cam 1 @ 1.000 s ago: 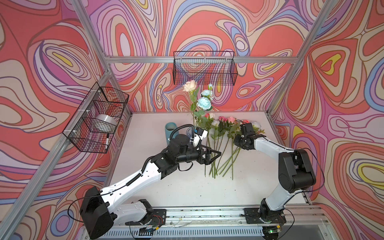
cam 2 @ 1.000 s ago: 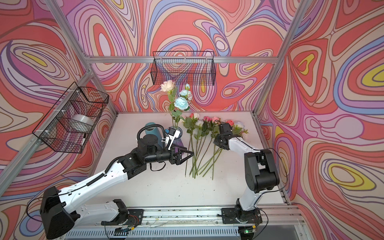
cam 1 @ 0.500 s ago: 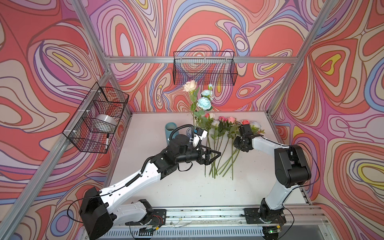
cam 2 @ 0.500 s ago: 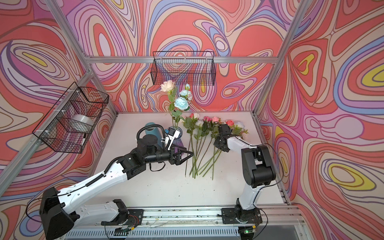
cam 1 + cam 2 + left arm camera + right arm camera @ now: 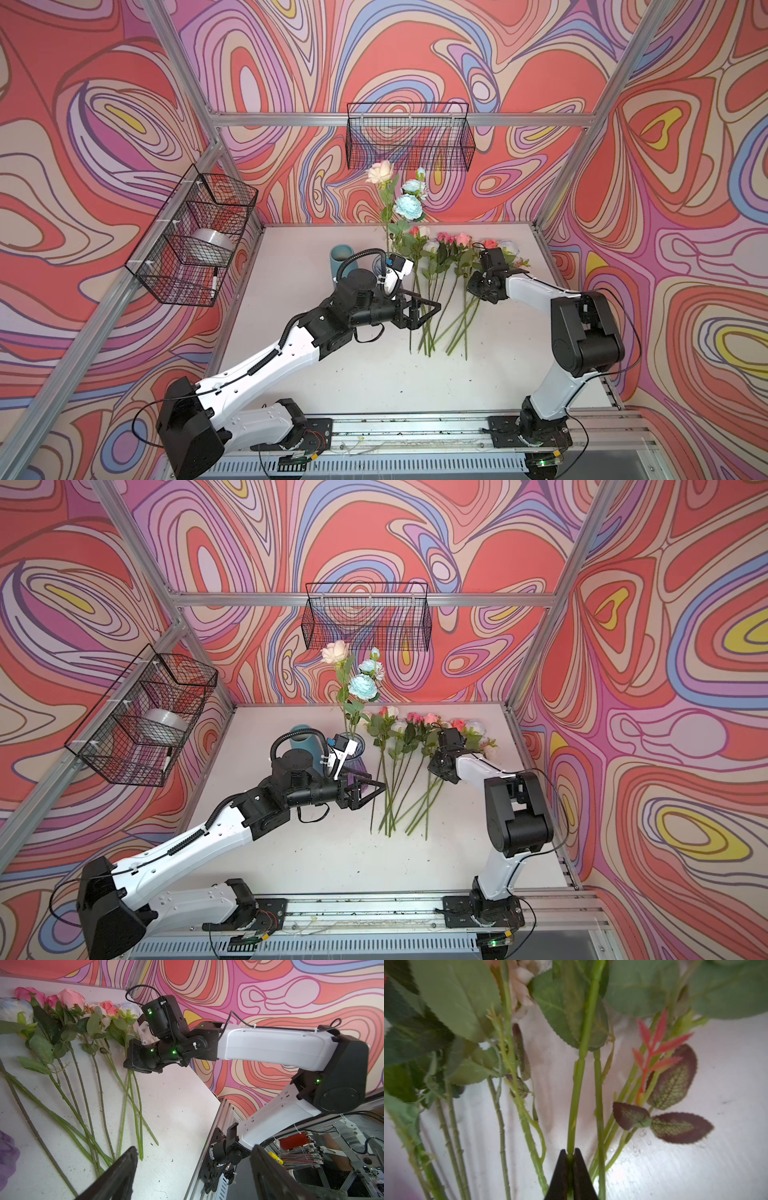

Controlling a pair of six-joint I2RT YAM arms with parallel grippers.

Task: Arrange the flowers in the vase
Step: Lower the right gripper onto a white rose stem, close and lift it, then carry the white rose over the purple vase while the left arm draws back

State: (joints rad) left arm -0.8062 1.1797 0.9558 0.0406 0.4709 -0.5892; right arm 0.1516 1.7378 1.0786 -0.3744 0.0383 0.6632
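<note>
The right claw [image 5: 570,1154] is pinched tight on a single green stem [image 5: 576,1093]. Its two black tips meet on either side of the stem and nothing else is caught between them (a neighbouring stem runs just beside, outside the grip). The held stem lies low over the counter [image 5: 374,374], among the leaves at the right edge of the loose flowers [image 5: 461,241]. These are fanned out with their heads toward the back wall and their cut ends toward the rail.

I judge the step in hand to be the pick of the next flower: the grip is made and the lift has not begun. The next move calls for a clean rise so the leaves come free of their neighbours. Then the flower must travel leftward and be turned upright so the cut end goes in first (the grip sits up near the leaves, so the long lower stem may swing).

The left claw [image 5: 424,309] hangs wide open and empty, just beside the leftmost stems. Behind its wrist stands the purple glass vase [image 5: 360,762], near the pile's left side and partly hidden. A cream rose [image 5: 380,172] and light blue blossoms [image 5: 409,205] stand upright in it. A teal cylinder [image 5: 341,259] stands just beside the vase.
</note>
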